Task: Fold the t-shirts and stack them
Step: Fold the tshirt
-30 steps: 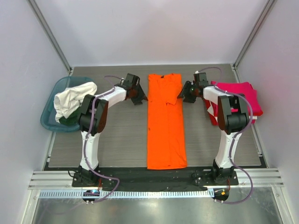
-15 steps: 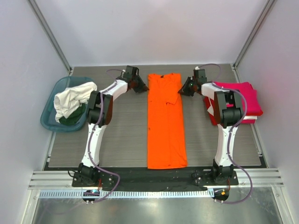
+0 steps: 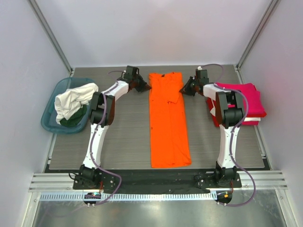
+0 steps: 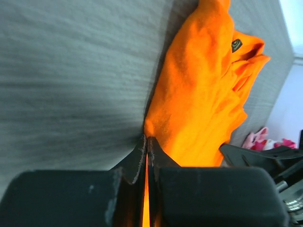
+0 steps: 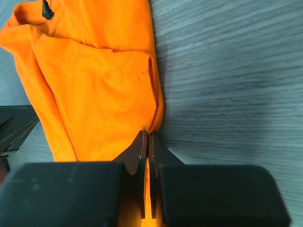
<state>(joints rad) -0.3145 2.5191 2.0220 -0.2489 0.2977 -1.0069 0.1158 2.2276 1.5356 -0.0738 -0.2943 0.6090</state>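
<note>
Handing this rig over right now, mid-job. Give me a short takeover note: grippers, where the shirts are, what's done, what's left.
Left gripper: shut on the orange shirt, left edge near the collar.
Right gripper: shut on the opposite edge.
Done: orange shirt lies mid-table, folded into a long strip; magenta-red stack sits folded at the right.
Left: fold the orange shirt crosswise and stack it, then do the white shirt and dark green shirt bunched in the teal tub.

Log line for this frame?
phase: grasp before fold | left gripper: jaws shut on orange t-shirt, left edge | right gripper: jaws shut on its right edge | both at its far end
</note>
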